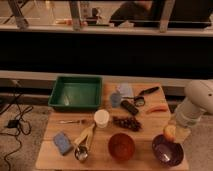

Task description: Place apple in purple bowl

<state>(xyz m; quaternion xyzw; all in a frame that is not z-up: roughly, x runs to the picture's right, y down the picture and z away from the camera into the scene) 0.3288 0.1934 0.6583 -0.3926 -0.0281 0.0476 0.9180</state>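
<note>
The apple (170, 132) is small, yellowish with an orange-red blush, and hangs just above the back rim of the dark purple bowl (167, 150) at the table's front right corner. My gripper (171, 131) comes down from the white arm (196, 104) on the right and is shut on the apple. The gripper hides part of the apple.
An orange-red bowl (122, 146) stands left of the purple one. A dark grape bunch (126, 122), a carrot (157, 109), a white cup (101, 118), a black tool (130, 107), a green tray (76, 92) and a blue sponge (62, 142) lie on the wooden table (100, 160).
</note>
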